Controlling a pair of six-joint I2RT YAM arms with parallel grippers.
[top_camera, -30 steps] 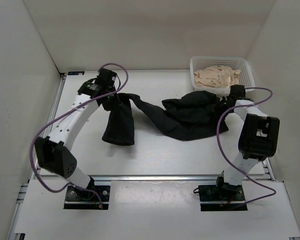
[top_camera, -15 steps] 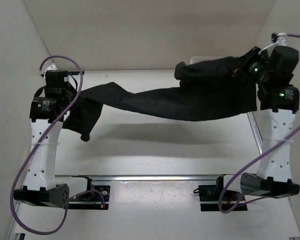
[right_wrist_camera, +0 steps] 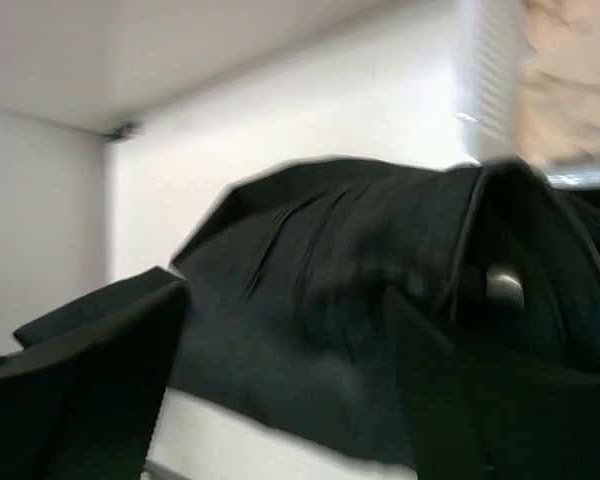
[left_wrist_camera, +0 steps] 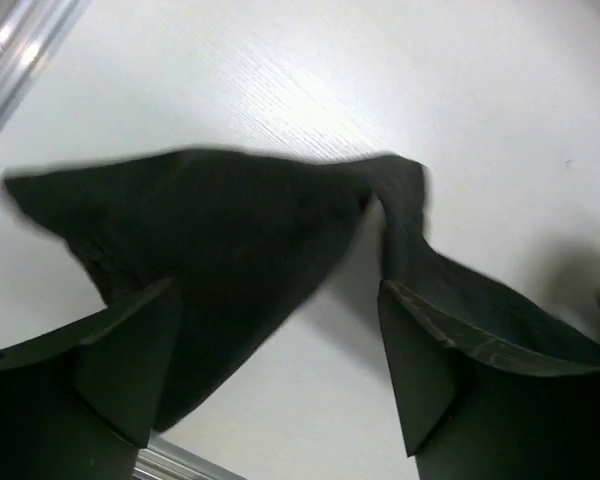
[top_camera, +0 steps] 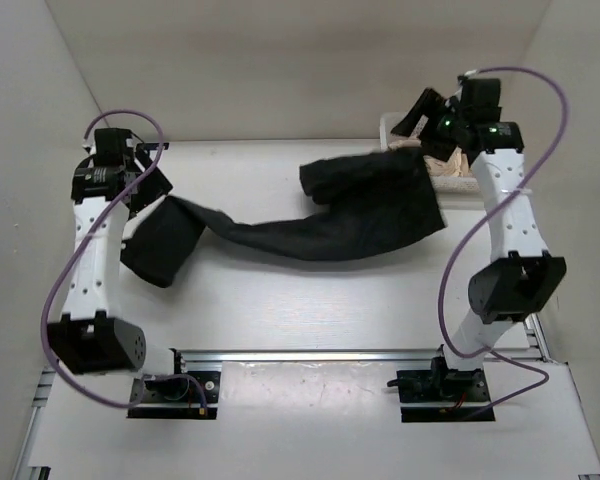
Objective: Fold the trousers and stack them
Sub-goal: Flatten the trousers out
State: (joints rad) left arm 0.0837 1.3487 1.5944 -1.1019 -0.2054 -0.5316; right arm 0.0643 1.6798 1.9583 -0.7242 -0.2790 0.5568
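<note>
top external only: full-len. trousers

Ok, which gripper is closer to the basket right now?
Right. The right gripper hangs by the basket rim; the left gripper is far off, at the trousers' leg end.

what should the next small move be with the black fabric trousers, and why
Probably lower the left gripper onto the bunched leg end of the black soft fabric trousers and close on it. That gripper and the right gripper both stand open, holding nothing. The trousers lie stretched across the white table, so a fold toward the waist likely needs a grip there first.
</note>
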